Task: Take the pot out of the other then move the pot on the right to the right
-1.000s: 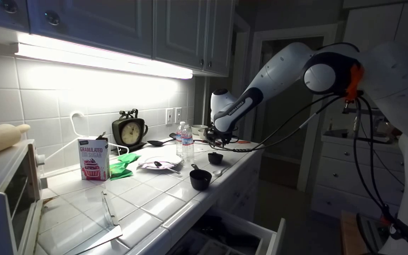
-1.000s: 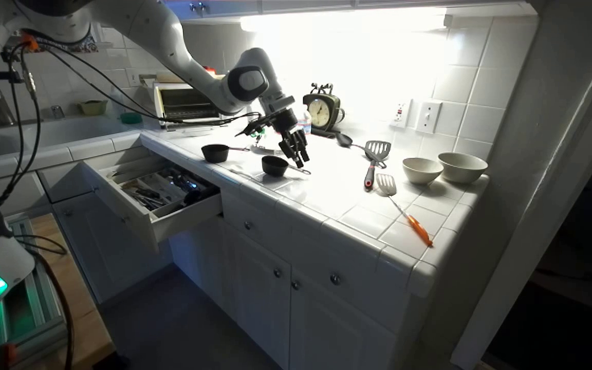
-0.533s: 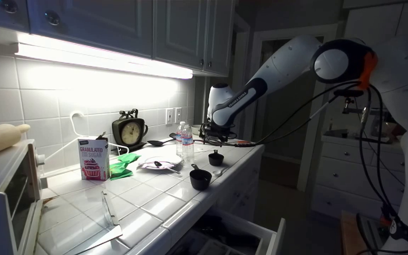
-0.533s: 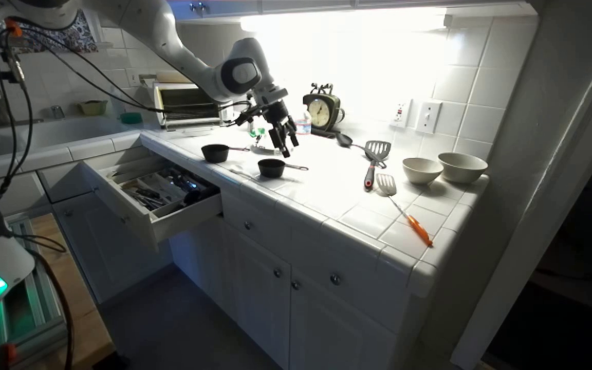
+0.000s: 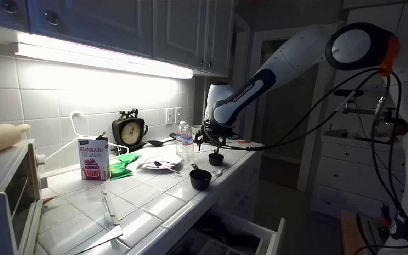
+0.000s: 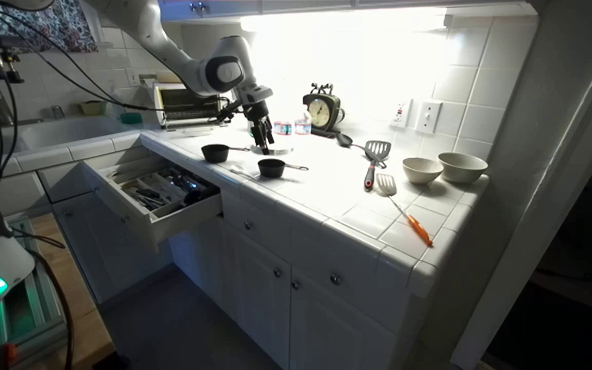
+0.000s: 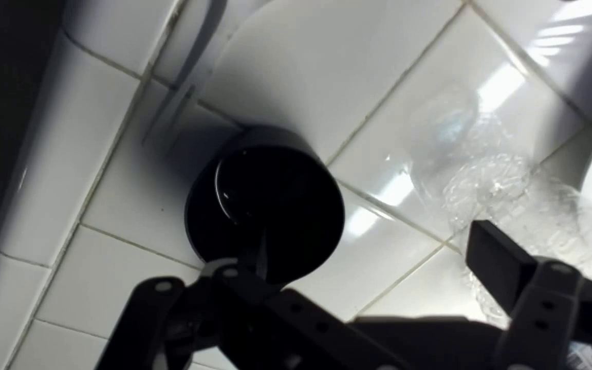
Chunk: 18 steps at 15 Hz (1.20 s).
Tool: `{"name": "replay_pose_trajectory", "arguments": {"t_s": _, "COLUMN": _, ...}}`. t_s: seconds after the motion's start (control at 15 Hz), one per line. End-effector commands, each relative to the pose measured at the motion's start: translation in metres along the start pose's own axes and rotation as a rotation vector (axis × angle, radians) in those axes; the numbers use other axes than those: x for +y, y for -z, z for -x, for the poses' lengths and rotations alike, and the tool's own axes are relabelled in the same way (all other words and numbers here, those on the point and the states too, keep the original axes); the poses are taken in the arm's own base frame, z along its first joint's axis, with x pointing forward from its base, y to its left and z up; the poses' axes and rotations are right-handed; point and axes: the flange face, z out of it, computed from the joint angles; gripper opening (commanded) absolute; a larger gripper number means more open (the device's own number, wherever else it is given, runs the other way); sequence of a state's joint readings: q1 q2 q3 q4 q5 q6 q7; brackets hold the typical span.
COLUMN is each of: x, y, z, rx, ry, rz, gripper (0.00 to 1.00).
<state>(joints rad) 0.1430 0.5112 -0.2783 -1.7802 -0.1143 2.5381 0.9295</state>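
Right pot (image 6: 271,169) upright on counter (image 6: 337,185), right of and apart from left pot (image 6: 215,154) in an exterior view. Fingers (image 7: 501,267) wide, nothing held. Judged: stiff, fairly light, slick; best grip handle (image 6: 296,167) at its root, lest it twist.

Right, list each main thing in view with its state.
Cutlery drawer: open
End effector: open, holding nothing
Pot nearer drawer: upright, apart
Bowls: upright
Pot nearer bowls: upright, apart
Overhead cupboards: shut
Lower cupboards: shut
Strip light: on
Water bottles: upright
Sugar box: upright
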Motion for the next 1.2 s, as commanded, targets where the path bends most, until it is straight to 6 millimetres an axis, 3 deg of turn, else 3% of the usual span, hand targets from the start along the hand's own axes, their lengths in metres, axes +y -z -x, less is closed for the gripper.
{"name": "replay_pose_trajectory", "arguments": {"t_s": 0.0, "x": 0.017, "y": 0.002, "z": 0.013, "rx": -0.043, "ry": 0.046, "rz": 0.001, "gripper": 1.00}}
{"name": "replay_pose_trajectory", "arguments": {"t_s": 0.53, "x": 0.044, "y": -0.009, "z": 0.020, "rx": -0.075, "ry": 0.065, "rz": 0.026, "gripper": 1.00}}
{"name": "replay_pose_trajectory", "arguments": {"t_s": 1.13, "x": 0.050, "y": -0.007, "z": 0.016, "rx": -0.041, "ry": 0.050, "rz": -0.024, "gripper": 1.00}}
